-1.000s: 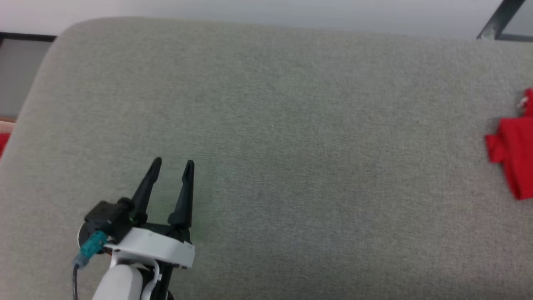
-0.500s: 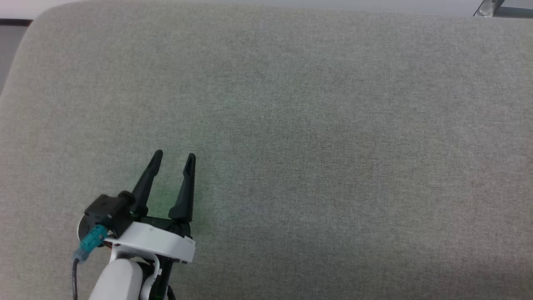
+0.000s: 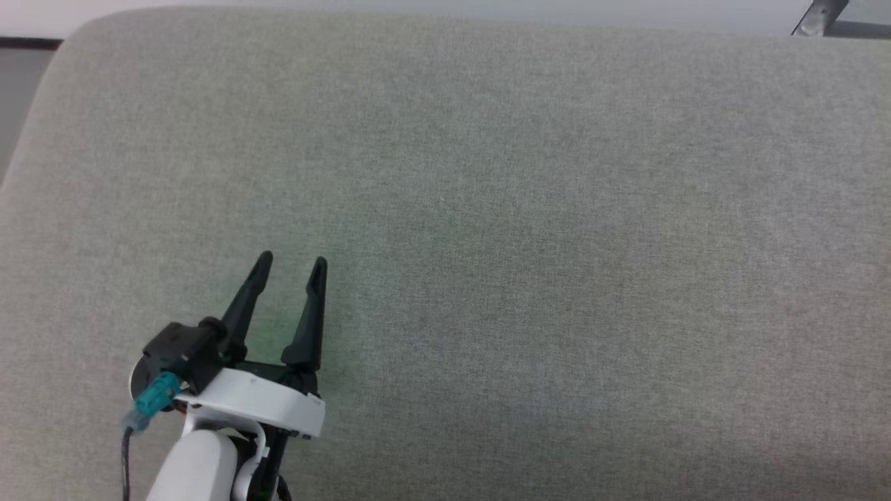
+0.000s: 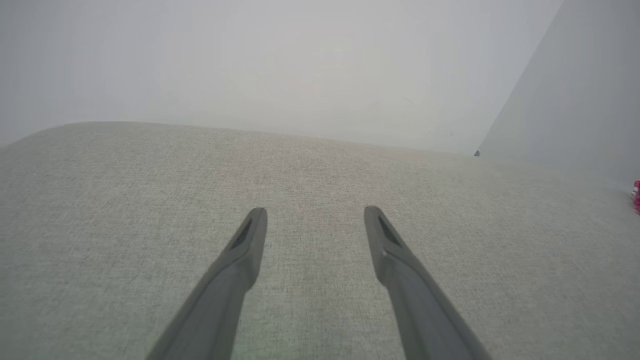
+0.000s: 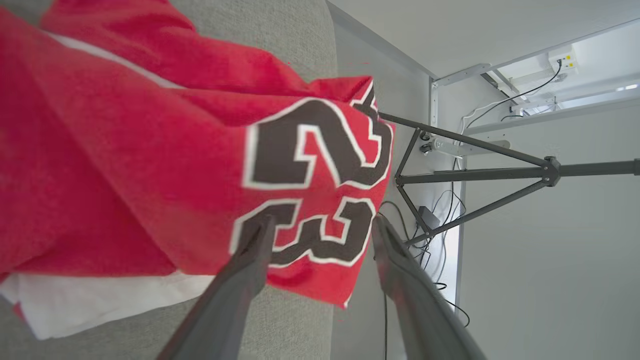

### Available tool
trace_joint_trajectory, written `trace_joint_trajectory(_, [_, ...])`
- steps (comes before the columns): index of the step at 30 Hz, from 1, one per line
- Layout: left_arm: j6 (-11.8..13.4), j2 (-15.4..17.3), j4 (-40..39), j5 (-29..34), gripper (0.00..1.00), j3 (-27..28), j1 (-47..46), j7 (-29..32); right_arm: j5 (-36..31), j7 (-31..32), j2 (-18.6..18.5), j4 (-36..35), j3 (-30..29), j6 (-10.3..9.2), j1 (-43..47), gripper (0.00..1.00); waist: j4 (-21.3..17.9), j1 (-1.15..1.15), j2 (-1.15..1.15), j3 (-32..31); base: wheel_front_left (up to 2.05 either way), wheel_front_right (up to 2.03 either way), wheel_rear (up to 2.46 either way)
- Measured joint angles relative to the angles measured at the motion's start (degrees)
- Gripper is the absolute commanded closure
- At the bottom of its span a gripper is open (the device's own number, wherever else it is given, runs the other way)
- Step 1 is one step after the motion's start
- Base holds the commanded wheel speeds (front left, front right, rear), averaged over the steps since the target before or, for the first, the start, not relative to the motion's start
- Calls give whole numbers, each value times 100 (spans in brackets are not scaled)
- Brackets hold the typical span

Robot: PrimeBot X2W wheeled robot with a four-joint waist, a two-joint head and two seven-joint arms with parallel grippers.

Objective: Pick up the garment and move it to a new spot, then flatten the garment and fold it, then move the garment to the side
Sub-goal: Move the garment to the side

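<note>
One garment [image 5: 150, 165] lies at the left of the right wrist view, bearing two black numerals [image 5: 272, 145], on one grey fabric-covered table [image 3: 557, 209]. There are two grippers, the left gripper [image 3: 291, 259] at the lower left of the head view and the right gripper [image 5: 322, 220] low in its wrist view, each with two dark fingers [image 3: 245, 309]. One dark tripod [image 5: 547, 170] shows at that view's right.

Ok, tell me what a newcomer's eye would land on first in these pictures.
The red garment with its big black, white-outlined numerals grabs the eye in the right wrist view, lying at the edge of the grey cushion, with the right gripper open before it. In the head view, the left gripper hangs open at the lower left over a wide stretch of that grey fabric.
</note>
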Motion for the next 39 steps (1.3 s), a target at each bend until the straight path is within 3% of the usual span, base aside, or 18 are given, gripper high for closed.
trace_joint_trajectory(12, [0, 120, 65, -9, 0, 118, 209, 0, -145, -621, 631, -469, -198, 0, 30, 0, -110, 0, 0, -440, 0, 0, 0])
trace_joint_trajectory(28, [0, 294, 144, -68, 0, 414, 980, -1, -186, -3268, 2187, -1559, -88, 0, 1234, 0, -389, 0, 0, -1446, 0, 0, 0])
trace_joint_trajectory(39, [-3, 446, 98, -226, 0, 542, 1383, -1, -193, -4223, 3149, -1849, -245, 0, 2321, 0, -516, 0, 0, -2082, 0, 0, 0])
